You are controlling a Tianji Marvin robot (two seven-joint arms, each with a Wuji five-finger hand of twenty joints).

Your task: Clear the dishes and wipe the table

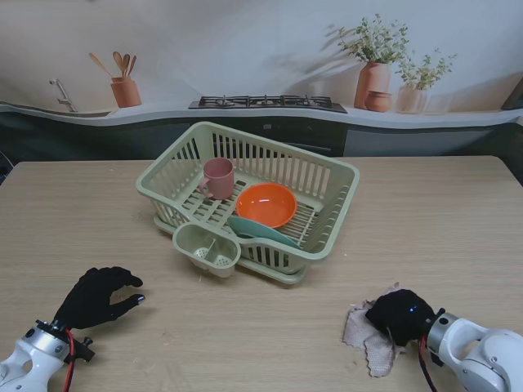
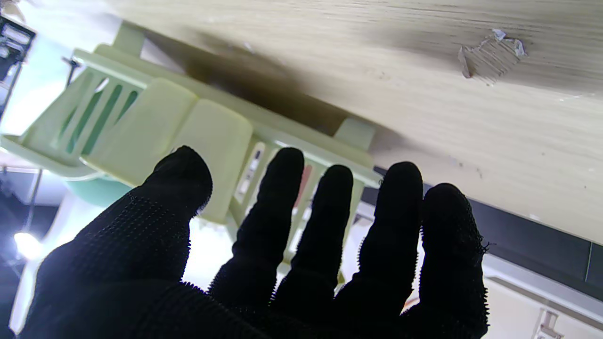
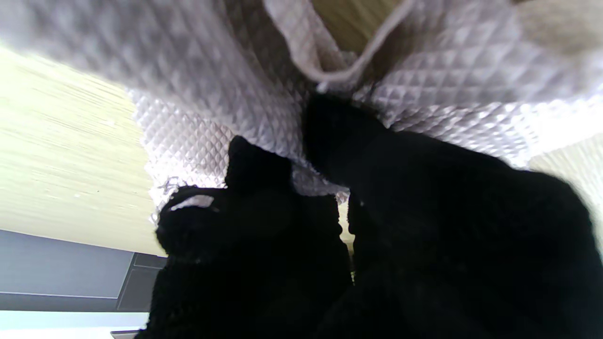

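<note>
Right hand (image 1: 400, 315) grips the cloth (image 1: 364, 333), fingers buried in its folds. Left hand (image 1: 100, 297) empty, fingers spread. Green plate (image 1: 263, 231) in rack (image 1: 331, 233) half hidden under orange bowl (image 1: 265, 204).

Even, soft light is given from above. The cloth (image 3: 226, 94) by the right hand (image 3: 377, 235) is blurred, with glare beside it.
</note>
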